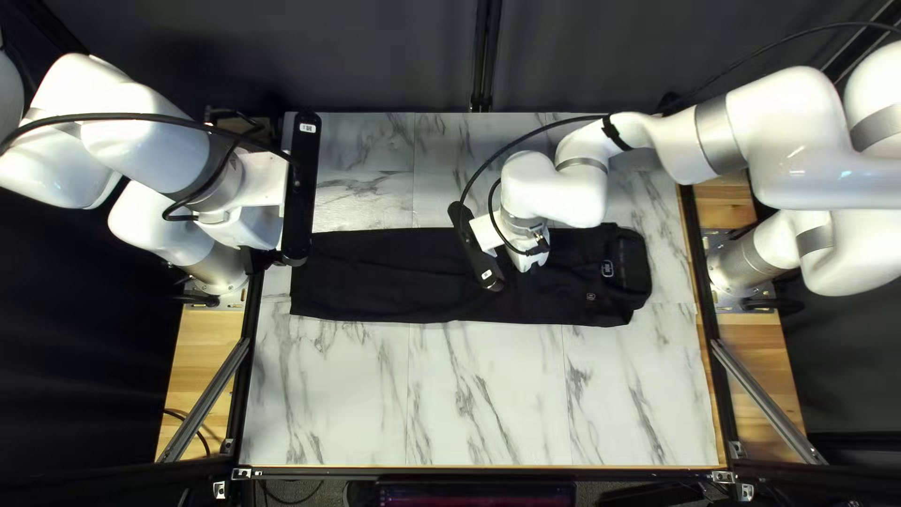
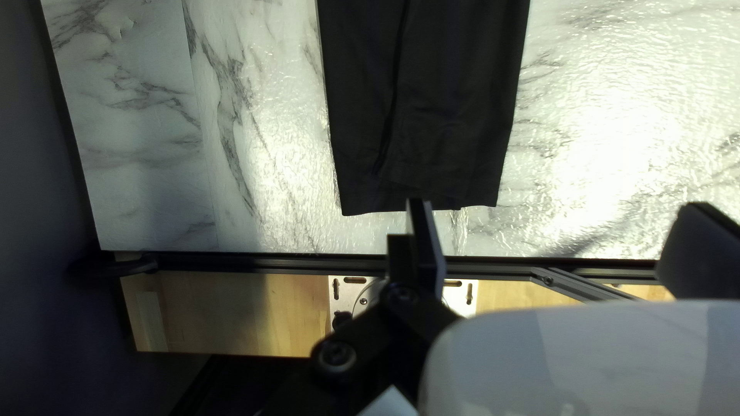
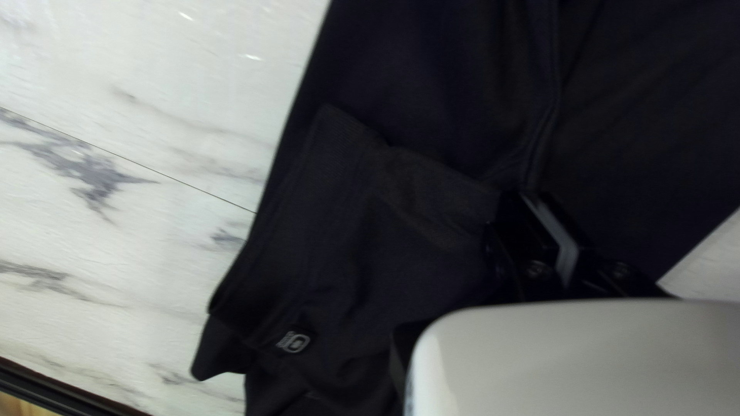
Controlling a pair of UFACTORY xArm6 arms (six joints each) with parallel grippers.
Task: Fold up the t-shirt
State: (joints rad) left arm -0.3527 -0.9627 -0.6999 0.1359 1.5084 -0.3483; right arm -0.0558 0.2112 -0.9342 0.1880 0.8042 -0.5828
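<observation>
Can see nearest a glossy, grey-veined table (image 1: pixel 488 394); then, across its middle, a matte black shirt (image 1: pixel 394 277) in a long narrow strip, long axis side to side, collar (image 1: pixel 635 258) toward the top left view's right; pinched in right gripper (image 1: pixel 477 249). Farther, near the other end, left gripper (image 1: pixel 301 188), wide open.

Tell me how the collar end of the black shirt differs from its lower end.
The collar end curves around a neck opening, while the lower end finishes in a nearly straight edge. The collar end shows a small pale label; the lower end looks plain. Both are black cloth on the marbled table.
</observation>
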